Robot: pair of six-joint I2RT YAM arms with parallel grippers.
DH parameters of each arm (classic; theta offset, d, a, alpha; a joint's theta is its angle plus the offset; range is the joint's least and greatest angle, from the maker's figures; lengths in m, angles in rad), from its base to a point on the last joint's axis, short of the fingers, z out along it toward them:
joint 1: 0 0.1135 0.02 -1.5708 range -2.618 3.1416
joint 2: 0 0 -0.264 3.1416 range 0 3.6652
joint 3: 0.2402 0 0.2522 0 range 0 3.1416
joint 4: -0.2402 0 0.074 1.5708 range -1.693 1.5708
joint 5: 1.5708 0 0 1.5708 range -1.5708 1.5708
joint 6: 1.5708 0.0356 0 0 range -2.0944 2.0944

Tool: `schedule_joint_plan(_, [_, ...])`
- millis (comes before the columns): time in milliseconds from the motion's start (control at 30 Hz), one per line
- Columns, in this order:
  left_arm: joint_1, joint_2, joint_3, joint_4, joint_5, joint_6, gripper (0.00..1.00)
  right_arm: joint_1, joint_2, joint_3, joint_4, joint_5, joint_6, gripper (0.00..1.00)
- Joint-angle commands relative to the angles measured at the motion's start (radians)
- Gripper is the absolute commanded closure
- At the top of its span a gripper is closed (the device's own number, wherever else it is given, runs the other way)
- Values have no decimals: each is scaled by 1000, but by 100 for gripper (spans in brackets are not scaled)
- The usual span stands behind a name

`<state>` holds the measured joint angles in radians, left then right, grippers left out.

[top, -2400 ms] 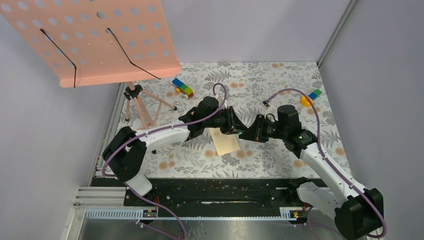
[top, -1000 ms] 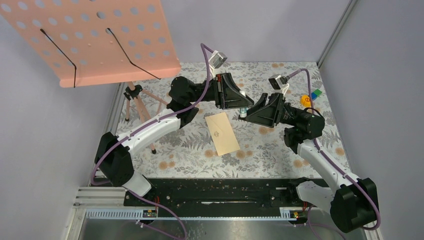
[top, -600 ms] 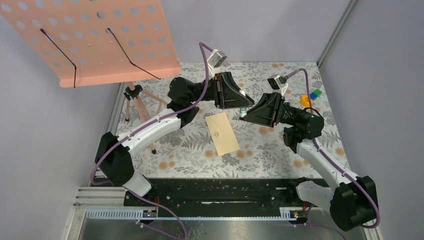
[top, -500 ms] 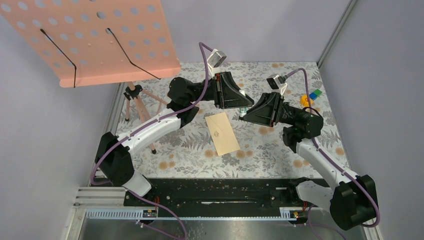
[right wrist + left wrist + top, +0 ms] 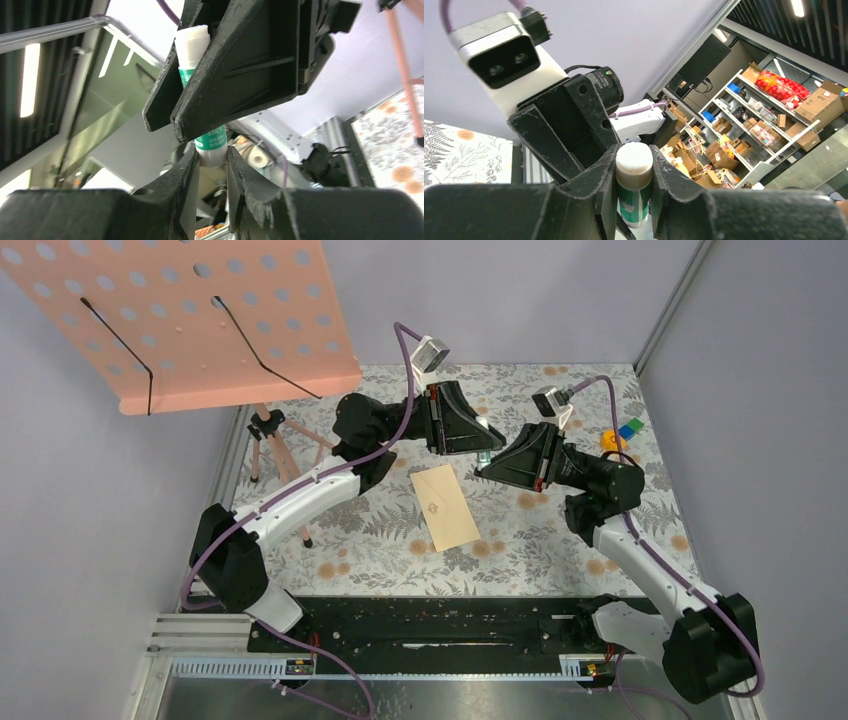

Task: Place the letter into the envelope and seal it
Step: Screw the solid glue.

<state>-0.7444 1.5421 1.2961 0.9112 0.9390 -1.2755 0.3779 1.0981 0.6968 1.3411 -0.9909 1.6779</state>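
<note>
Cylindrical glue stick [image 5: 634,192] — white cap, green label — is clamped at opposite ends by left gripper [image 5: 633,166] and right gripper [image 5: 212,152], just beyond the flat tan envelope [image 5: 447,507], whose edges lie unobstructed.

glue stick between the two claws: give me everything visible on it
The small cylindrical glue stick looks plastic, white at the ends, with a green-and-white label reading STICK. It hangs in the air over the floral-patterned table, beyond the far end of the flat tan paper envelope, touching neither. The left claw pinches one end, the right claw the other, both shut on it. Whether its cap is on cannot be told.
</note>
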Motion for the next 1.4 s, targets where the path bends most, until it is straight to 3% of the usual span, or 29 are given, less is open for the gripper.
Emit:
schedule_joint_plan(0, [4,-9,32,-34,1,55,100,17,-129,19,-267,85,-241,91])
schedule_joint_plan(133, [6,-15,50,-158,-24,122,100,39,-300,87,-880,225,-681,92])
schedule_joint_plan(200, [5,-15,61,-229,-36,157,100,59,-346,139,-1092,314,-829,93])
schedule_joint_plan(433, [6,-12,82,-323,-79,182,100,155,-373,227,-1355,546,-1028,93])
schedule_joint_plan(700, [6,-12,145,-535,-137,281,100,432,-299,420,-1617,974,-1260,93])
schedule_joint_plan(833, [6,-15,155,-596,-172,303,100,554,-190,557,-1789,1290,-1290,94])
schedule_joint_plan(933, [5,-20,157,-630,-198,318,100,602,-128,620,-1850,1423,-1277,94])
schedule_joint_plan(1033, [5,-23,157,-647,-202,326,100,619,-95,644,-1856,1456,-1255,90])
schedule_joint_plan(1167, [6,-33,154,-668,-193,349,100,619,-140,573,-1739,1348,-1272,49])
schedule_joint_plan(1200, [5,-37,152,-672,-191,357,100,617,-169,546,-1706,1314,-1279,43])
schedule_joint_plan(1300, [9,-43,145,-664,-168,361,100,579,-228,483,-1642,1159,-1275,35])
schedule_joint_plan(1367, [11,-45,138,-642,-150,349,100,511,-225,487,-1633,944,-1256,30])
